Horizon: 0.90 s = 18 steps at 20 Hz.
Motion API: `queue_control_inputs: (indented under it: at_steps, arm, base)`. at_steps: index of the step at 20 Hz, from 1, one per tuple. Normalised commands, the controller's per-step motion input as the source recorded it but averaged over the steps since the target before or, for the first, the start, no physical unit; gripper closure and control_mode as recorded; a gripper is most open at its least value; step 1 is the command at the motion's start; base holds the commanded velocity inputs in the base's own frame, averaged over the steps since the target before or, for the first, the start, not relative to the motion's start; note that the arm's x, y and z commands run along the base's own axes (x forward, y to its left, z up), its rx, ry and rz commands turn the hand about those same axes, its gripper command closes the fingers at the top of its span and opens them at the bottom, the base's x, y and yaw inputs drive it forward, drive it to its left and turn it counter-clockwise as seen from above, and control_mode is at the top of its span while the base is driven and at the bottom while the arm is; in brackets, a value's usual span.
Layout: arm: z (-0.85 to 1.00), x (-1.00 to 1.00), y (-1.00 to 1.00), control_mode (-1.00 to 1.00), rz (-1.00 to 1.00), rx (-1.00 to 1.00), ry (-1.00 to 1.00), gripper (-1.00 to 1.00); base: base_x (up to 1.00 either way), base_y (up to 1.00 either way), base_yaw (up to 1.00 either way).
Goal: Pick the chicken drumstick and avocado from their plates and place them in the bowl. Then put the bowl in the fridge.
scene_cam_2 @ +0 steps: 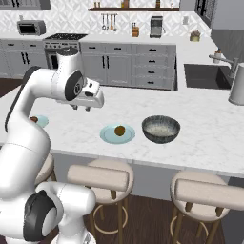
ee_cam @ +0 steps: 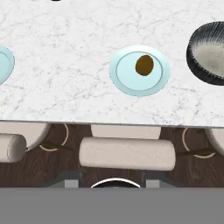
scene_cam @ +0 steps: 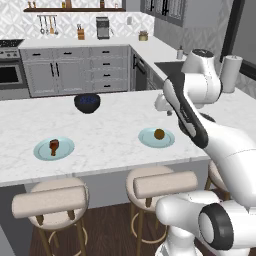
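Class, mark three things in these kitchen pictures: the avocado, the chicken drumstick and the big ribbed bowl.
avocado [ee_cam: 144, 64]: hand view, middle of the fruit on its plate.
chicken drumstick [scene_cam: 54, 145]: left base view, thick meaty end.
bowl [scene_cam_2: 161, 127]: right base view, pale inside.

On the marble island ahead of me, the chicken drumstick [scene_cam: 54, 145], reddish-brown with its bone stub, lies on the left pale teal plate [scene_cam: 42, 151]. The avocado [ee_cam: 144, 64], a small olive-brown oval, sits a little off centre on the other teal plate [ee_cam: 124, 78], near the counter's front edge. The bowl [scene_cam_2: 161, 129], dark and ribbed outside, pale inside, stands upright just beside that plate, holding nothing.
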Motion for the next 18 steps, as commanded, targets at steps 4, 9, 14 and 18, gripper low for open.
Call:
queue_control_inputs:
  at_steps: [4, 9, 14, 18]
  arm:
    - [0.0, -0.35, -0.02, -1.0, -0.01, 0.0, 0.0, -1.0]
    - [-0.56, 0.06, -0.19, -1.0, -0.02, -0.02, -0.05, -1.0]
    - [-0.54, 0.4, -0.28, -1.0, 0.0, 0.0, 0.0, -1.0]
    - [-0.55, 0.59, -0.19, -1.0, 0.0, 0.0, 0.0, -1.0]
  base:
    - [0.0, 0.0, 0.0]
    - [0.0, 0.0, 0.0]
    - [0.0, 0.0, 0.0]
    - [0.0, 0.0, 0.0]
